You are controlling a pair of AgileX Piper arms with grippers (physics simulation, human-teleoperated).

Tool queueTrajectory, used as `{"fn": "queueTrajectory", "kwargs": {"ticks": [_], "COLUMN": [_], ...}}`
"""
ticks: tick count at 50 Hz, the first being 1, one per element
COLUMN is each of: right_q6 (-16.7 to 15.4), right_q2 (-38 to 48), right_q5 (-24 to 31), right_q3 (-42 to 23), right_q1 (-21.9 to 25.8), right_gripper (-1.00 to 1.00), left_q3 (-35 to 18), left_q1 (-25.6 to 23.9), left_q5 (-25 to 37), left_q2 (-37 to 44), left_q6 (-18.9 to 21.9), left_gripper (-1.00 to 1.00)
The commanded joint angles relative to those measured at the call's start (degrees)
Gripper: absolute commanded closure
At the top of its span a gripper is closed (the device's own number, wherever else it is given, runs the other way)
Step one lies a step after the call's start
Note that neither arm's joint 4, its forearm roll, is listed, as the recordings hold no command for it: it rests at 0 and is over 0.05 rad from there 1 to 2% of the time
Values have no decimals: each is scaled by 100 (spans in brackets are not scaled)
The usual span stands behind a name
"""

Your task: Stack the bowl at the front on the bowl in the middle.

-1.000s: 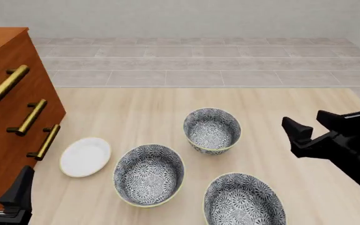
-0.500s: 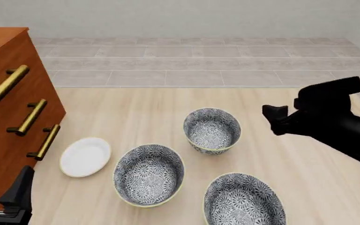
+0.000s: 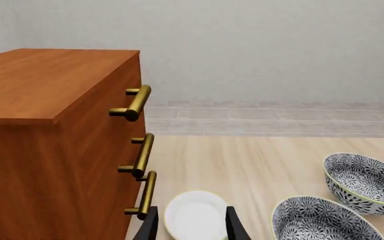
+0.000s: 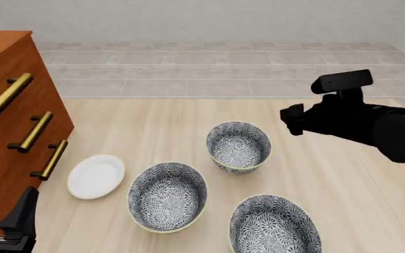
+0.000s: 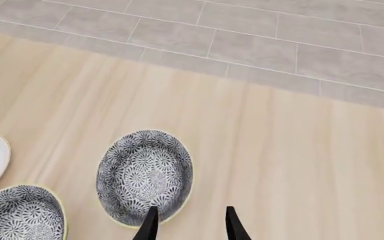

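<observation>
**A:** Where do the three patterned bowls sit?

**B:** On a pale wooden table (image 4: 343,179). The bowl at the front (image 4: 275,225) lies nearest the camera, right of centre, partly cut off by the lower edge of the front view. The bowl in the middle (image 4: 168,196) sits to its left and a little further back. A third bowl (image 4: 238,146) stands furthest back. All three are upright, empty and apart from each other.

**A:** Anything else on the table?

**B:** A small white plate (image 4: 95,176) lies left of the bowl in the middle, just beside a wooden drawer cabinet (image 4: 6,132) with brass handles.

**A:** And the arms?

**B:** The right pincer (image 4: 292,119) hangs in the air to the right of the third bowl and further back, touching nothing. In its wrist view the two dark fingertips (image 5: 151,226) show a narrow gap with nothing between them, and the third bowl lies just past them. The left pincer (image 4: 6,219) sits low at the near left corner, in front of the cabinet. Its fingers (image 3: 150,225) stand apart, empty, with the plate seen between them.
</observation>
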Motion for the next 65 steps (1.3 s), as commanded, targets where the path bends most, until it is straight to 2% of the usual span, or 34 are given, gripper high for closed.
{"fn": "queueTrajectory", "kwargs": {"ticks": [1, 29, 47, 65], "right_q6": [88, 547, 674, 652], "right_q2": [708, 1746, 2186, 2598], "right_q5": [22, -240, -459, -705], "right_q3": [-381, -693, -776, -772], "right_q1": [-66, 101, 141, 45], "right_gripper": [-100, -100, -100, -100], "left_q3": [0, 0, 0, 0], "left_q1": [0, 0, 0, 0], "left_q5": [0, 0, 0, 0], "left_q2": [0, 0, 0, 0], "left_q6": [0, 0, 0, 0], "left_gripper": [-100, -100, -100, -100]}}
